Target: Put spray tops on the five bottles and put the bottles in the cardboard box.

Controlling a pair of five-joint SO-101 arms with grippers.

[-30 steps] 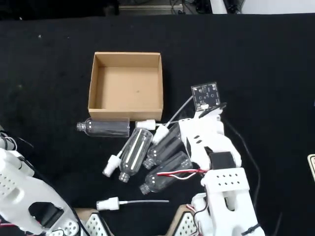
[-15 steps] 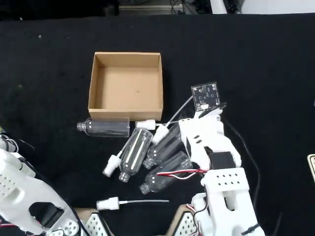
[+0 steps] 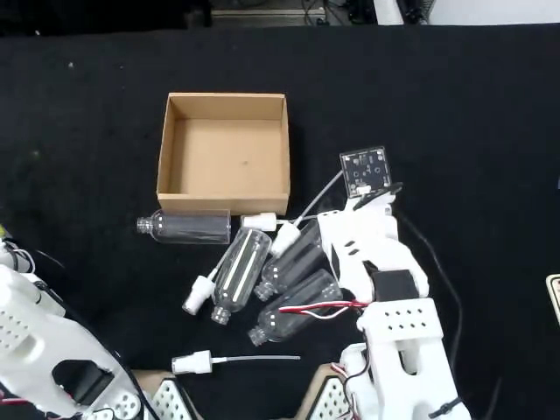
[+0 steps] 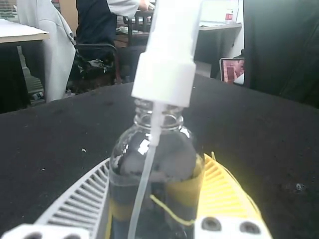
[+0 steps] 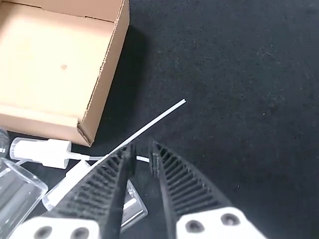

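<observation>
Left gripper (image 4: 155, 191) clamped a bottle (image 4: 149, 154), spray top (image 4: 167, 64) sat loose on its neck; right gripper (image 5: 142, 149) stood slightly apart over dip tube (image 5: 160, 116), maybe touching.

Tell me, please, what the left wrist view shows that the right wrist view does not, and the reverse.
Left wrist view: the left gripper shut on a clear bottle, with a spray top sitting crooked over its neck and its tube down inside. Right wrist view: the right gripper, jaws a slit apart, near loose spray tops beside a corner of the cardboard box. Shared: the black table.
</observation>
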